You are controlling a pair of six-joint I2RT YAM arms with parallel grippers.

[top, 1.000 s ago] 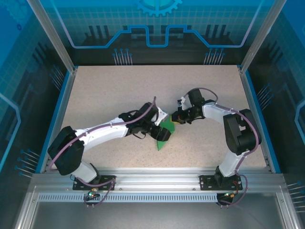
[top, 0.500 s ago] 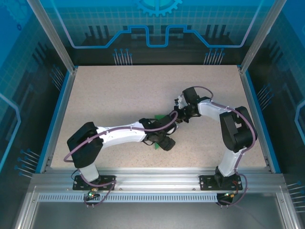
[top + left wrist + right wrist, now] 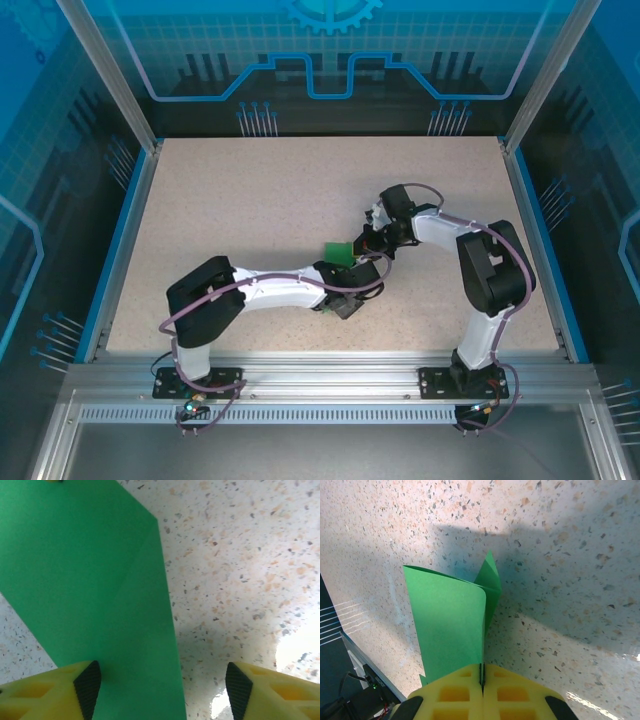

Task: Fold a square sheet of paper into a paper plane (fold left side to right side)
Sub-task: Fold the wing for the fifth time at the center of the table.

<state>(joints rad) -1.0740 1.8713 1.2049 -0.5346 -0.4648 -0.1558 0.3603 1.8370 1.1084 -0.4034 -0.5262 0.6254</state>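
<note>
The green sheet of paper [image 3: 338, 251] lies mid-table as a narrow creased shape, mostly covered by my left arm. In the left wrist view the paper [image 3: 90, 580] lies flat on the speckled table with a diagonal crease. My left gripper [image 3: 162, 690] hangs open just above it, one fingertip over the paper, the other over bare table. My right gripper [image 3: 481, 677] is shut on the paper's [image 3: 447, 625] edge, and a flap curls up from it. From above, the right gripper [image 3: 366, 246] sits at the paper's right side and the left gripper [image 3: 347, 303] at its near end.
The speckled tabletop [image 3: 250, 200] is bounded by blue rails [image 3: 120, 240] and transparent blue walls. The left arm [image 3: 270, 290] stretches low across the near middle. The right arm [image 3: 490, 270] bends in from the right.
My left arm has dropped and turned over the paper, covering most of it. The right gripper has barely moved, still holding the paper's edge.
</note>
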